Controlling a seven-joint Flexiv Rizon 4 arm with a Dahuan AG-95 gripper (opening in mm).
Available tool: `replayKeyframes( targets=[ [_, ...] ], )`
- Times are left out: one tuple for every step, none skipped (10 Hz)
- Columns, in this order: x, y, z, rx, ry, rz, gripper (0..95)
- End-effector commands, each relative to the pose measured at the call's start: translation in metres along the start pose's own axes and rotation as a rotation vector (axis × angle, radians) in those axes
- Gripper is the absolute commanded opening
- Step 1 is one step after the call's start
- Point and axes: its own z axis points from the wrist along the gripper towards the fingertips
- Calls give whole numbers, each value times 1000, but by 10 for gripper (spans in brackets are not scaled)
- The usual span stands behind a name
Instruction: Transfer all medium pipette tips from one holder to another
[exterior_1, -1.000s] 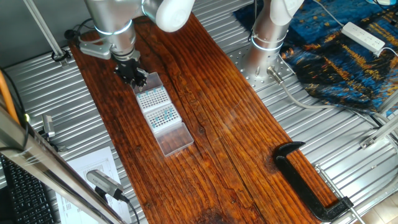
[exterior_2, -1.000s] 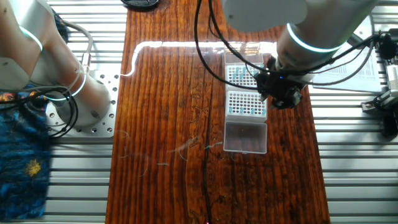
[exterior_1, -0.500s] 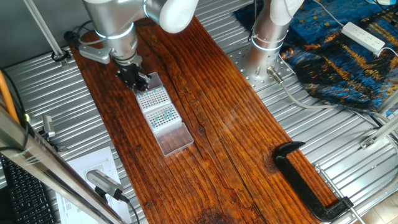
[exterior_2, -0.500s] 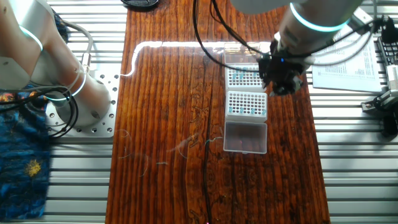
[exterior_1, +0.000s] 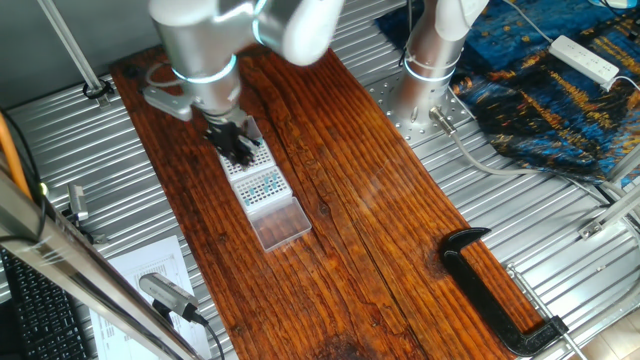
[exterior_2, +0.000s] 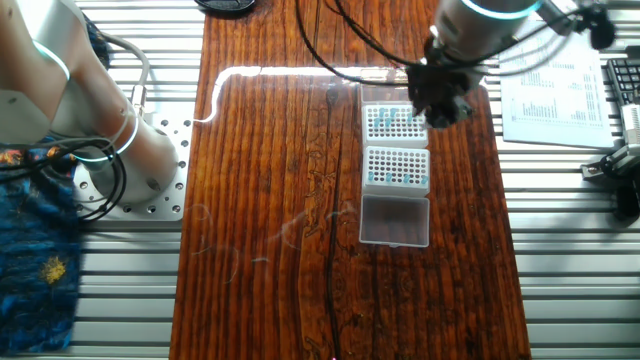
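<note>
Silver arm (exterior_1: 205, 45) points straight down; gripper (exterior_2: 437, 108) over far rack (exterior_2: 392, 122), finger spread unclear.

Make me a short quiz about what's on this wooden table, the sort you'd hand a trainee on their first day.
1. True or false: the gripper is over the rack at the end of the row of boxes.
2. Which box sits between the two others on the wooden board? A) the clear empty-looking box B) the rack with teal-blue pipette tips C) a cardboard carton
3. Fill in: the black clamp lies at the board's edge, ____ from the racks.

Key
1. True: it is over the rack farthest from the clear box.
2. B
3. far
</note>
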Motion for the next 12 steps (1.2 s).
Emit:
replayKeyframes(
  targets=[
    [5,8,9,2,-4,21,190],
    [5,11,15,7,-1,59,190],
    [5,11,21,9,-2,85,190],
    [5,11,25,10,-7,90,190],
    [5,10,29,11,-8,91,190],
    [5,10,32,12,-9,93,190],
    [4,11,34,12,-13,92,190],
    [4,11,35,11,-16,90,190],
    [3,13,35,10,-16,86,190],
    [2,16,35,13,-14,93,190],
    [2,18,36,14,-8,111,190],
    [3,19,37,15,-6,114,190]
  ],
)
